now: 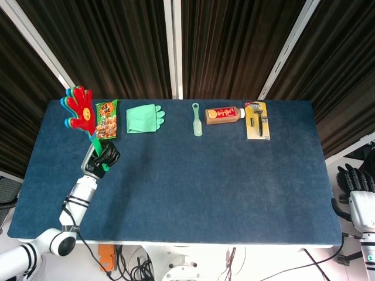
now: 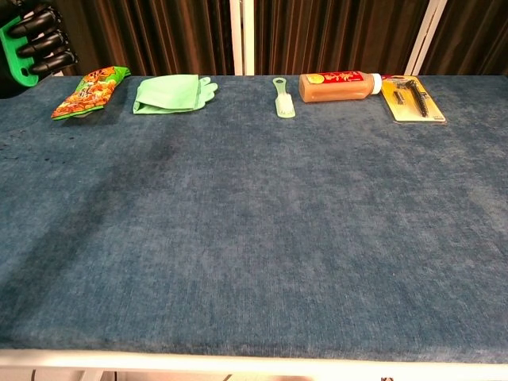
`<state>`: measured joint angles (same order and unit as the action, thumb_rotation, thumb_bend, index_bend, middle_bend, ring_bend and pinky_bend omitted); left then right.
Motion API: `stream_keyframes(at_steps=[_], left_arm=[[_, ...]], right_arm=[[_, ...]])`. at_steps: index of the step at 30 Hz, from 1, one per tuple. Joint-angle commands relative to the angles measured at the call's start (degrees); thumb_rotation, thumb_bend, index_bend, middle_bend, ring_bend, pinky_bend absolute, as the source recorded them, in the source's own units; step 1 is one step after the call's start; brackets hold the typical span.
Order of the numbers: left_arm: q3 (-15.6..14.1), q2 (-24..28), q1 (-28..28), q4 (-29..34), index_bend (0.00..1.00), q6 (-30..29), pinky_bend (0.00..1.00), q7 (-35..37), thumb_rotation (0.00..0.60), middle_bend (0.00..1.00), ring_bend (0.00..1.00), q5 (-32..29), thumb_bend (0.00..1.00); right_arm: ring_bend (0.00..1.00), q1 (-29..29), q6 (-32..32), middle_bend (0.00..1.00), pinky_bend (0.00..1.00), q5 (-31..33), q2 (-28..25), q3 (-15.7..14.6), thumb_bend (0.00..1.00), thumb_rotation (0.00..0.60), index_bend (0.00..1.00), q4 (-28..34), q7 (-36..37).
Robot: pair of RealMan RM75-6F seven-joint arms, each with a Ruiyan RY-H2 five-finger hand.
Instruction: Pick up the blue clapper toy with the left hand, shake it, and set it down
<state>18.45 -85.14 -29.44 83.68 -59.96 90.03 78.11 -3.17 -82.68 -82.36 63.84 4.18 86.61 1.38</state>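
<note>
The blue table (image 1: 234,187) was the largest thing in sight, its cloth-like top filling most of both views. Above its left part the left hand (image 1: 105,157) gripped the green handle of the blue clapper toy (image 1: 79,111), dark fingers wrapped around it; the toy stood raised off the table, its red and blue hand-shaped paddles fanned up and to the left, over the table's far-left corner. In the chest view only the curled fingers (image 2: 40,41) and a bit of green handle showed at the top-left edge. The right hand (image 1: 356,181) hung off the table's right side, well apart from everything on it; it was open. Along the far edge lay a green glove (image 1: 144,118), a snack packet (image 1: 106,119) just beside it, a carded razor (image 1: 257,120), a brown bottle (image 1: 224,115) on its side, and a small pale green brush (image 1: 197,119)
</note>
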Motion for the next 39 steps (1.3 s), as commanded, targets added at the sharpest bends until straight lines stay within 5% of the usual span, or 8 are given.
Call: stream_keyframes(at_steps=[1,3,5,14,23,35,39], left_arm=[[-9.2,-4.5,-2.9,-19.8,1.00,-7.7,1.00,-64.0,0.600,1.00,1.00,19.0,0.67],[-12.0,-5.5,-4.1,-24.8,1.00,-7.6,1.00,-77.7,0.600,1.00,1.00,23.4,0.67],[-13.9,-6.3,-4.5,-25.6,1.00,-5.4,1.00,-83.6,0.600,1.00,1.00,24.0,0.67],[-14.9,-5.9,-5.4,-23.6,1.00,-3.6,1.00,-86.3,0.600,1.00,1.00,20.6,0.66],[-12.1,-5.9,-5.6,-15.9,1.00,-0.5,1.00,-77.2,0.600,1.00,1.00,11.6,0.66],[-7.0,-10.4,-7.2,-12.1,1.00,2.9,1.00,-95.6,0.600,1.00,1.00,-1.9,0.64],[-7.0,-11.0,-7.1,-11.7,0.94,1.5,0.96,-98.6,0.571,0.97,0.95,-2.9,0.52]], right_arm=[[0.00,0.0,0.0,0.00,0.00,-0.2,0.1,0.0,0.31,0.600,0.00,0.0,0.1],[0.00,0.0,-0.1,0.00,0.00,-0.3,0.1,-0.1,0.30,0.600,0.00,0.0,0.1],[0.00,0.0,0.0,0.00,0.00,-0.2,0.1,-0.1,0.30,0.600,0.00,0.0,0.0],[0.00,-0.1,0.1,0.00,0.00,0.1,-0.2,0.1,0.31,0.600,0.00,0.0,0.2],[0.00,-0.3,0.5,0.00,0.00,0.0,0.1,0.0,0.31,0.600,0.00,-0.2,0.2],[0.00,-0.4,0.8,0.00,0.00,0.4,0.1,0.2,0.31,0.600,0.00,-0.8,1.1],[0.00,-0.4,1.0,0.00,0.00,0.8,0.0,0.3,0.31,0.600,0.00,-1.4,1.7]])
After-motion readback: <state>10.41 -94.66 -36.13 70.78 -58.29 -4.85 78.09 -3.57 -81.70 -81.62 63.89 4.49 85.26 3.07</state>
